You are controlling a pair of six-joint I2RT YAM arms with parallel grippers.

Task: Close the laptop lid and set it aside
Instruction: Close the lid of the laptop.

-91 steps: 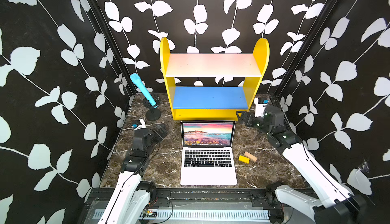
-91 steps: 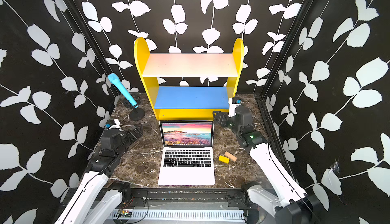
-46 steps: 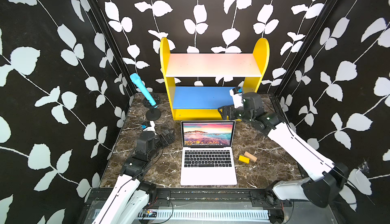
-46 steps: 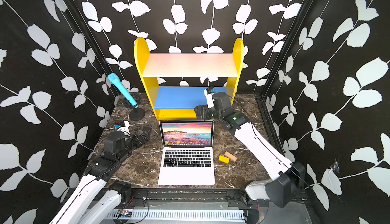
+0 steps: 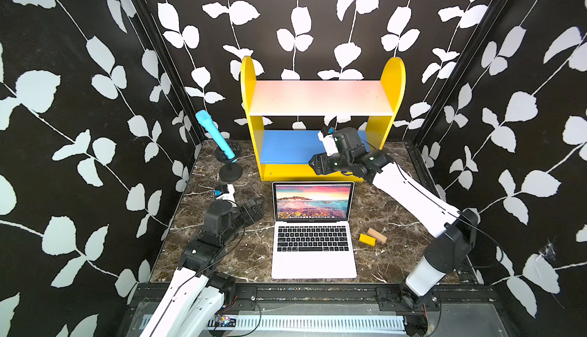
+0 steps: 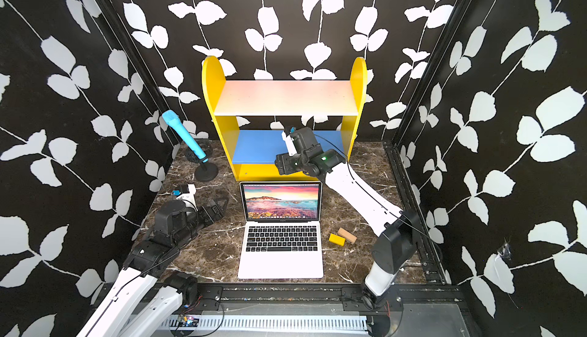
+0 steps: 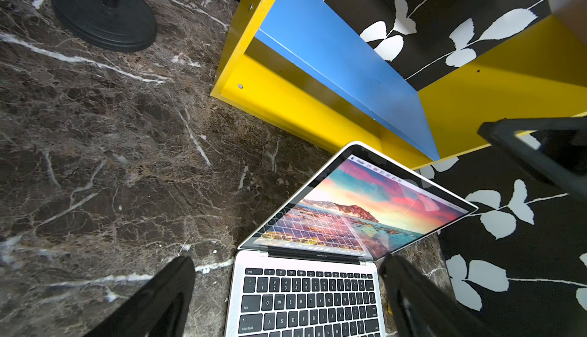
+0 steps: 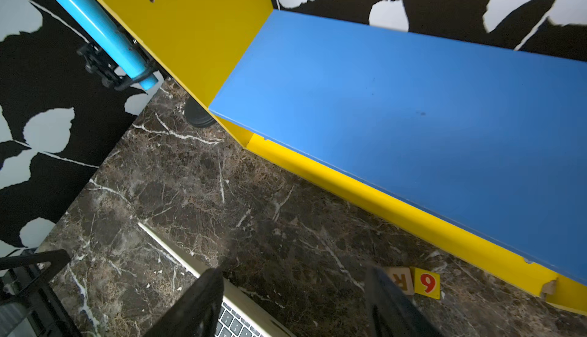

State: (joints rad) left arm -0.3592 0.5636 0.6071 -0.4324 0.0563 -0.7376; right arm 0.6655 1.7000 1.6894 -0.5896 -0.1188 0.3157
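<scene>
Laptop [image 5: 313,249]: one, lid [image 5: 313,200] raised. Two grippers, both empty: left gripper [image 5: 258,205] fingers wide, left of lid; right gripper [image 5: 313,164] fingers apart, just beyond lid's top edge. Two blocks, right: yellow block [image 5: 367,239], wooden block [image 5: 377,235].

Laptop [image 7: 305,300] front outside left wrist view

Spread tool [image 8: 293,272] near laptop lid [image 8: 180,253]

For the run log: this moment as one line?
laptop: open on table | laptop lid: raised | right end effector: open, over lid's top edge | left end effector: open, beside laptop
</scene>
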